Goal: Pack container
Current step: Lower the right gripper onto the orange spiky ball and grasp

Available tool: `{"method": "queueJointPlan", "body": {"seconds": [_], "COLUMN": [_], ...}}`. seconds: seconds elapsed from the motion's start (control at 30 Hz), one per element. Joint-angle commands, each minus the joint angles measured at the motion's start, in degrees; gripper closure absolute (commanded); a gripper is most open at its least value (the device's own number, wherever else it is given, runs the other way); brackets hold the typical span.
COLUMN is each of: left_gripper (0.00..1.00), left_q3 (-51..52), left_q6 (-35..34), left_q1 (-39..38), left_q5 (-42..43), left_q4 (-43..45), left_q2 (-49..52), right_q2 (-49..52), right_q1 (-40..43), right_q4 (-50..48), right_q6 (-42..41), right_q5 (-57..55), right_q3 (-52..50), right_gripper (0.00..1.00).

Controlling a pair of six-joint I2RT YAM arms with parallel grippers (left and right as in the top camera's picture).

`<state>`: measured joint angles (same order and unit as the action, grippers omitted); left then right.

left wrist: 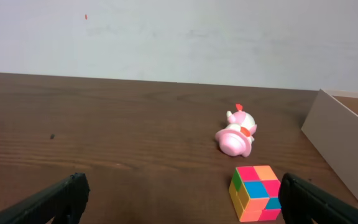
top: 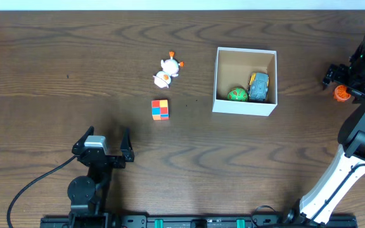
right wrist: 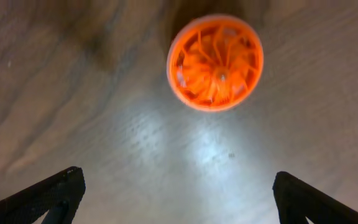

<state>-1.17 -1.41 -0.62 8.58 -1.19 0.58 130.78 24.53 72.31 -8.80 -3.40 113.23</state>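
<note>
Right hand [right wrist: 179, 186] spread wide; orange disc [right wrist: 215, 62] ahead; container [top: 244, 106] well apart

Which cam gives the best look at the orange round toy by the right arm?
Right wrist: the orange toy sits large in frame, its radial ribs clear. Overhead shows it only as a small blob at far right. Left wrist does not show it.

We see the container [top: 244, 107]: sq. shallow box, white outside, brown inside, upright, top open, right of the colour cube [top: 160, 109], apart; green ball [top: 236, 94] & toy car [top: 258, 87] inside.
</note>
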Motion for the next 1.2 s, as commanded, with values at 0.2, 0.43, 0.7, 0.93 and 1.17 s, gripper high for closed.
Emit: {"method": "queueJointPlan", "body": {"seconds": [0.2, 0.43, 0.7, 0.93, 1.17], "left_gripper": [0.02, 0.02, 0.02, 0.02, 0.02], "left_q3": [0.94, 0.94, 0.94, 0.94, 0.94], "left_q6": [0.76, 0.76, 0.76, 0.76, 0.76], "left_q1": [-0.15, -0.15, -0.15, -0.15, -0.15], "left_q5": [0.63, 0.63, 0.63, 0.63, 0.63], "left_q4": [-2.03, -2.03, -2.03, -2.03, -2.03], "left_q2": [-0.35, -0.35, -0.35, -0.35, -0.35], "right_q2": [-0.68, -0.48, -0.15, 0.11, 2.45], "right_q1": [4.15, 5.31, 4.61, 4.20, 2.93], "right_q4": [-8.17, -9.62, -11.32, -11.21, -10.23], "right_q6": [1.38, 2.05, 2.03, 2.45, 2.01], "right_q5": [3.98, 5.11, 5.86, 5.90, 6.47], "right_q3": [-1.90, -1.92, -1.92, -1.95, -1.95], "right_gripper": [0.01, 0.01, 0.01, 0.01, 0.01]}}
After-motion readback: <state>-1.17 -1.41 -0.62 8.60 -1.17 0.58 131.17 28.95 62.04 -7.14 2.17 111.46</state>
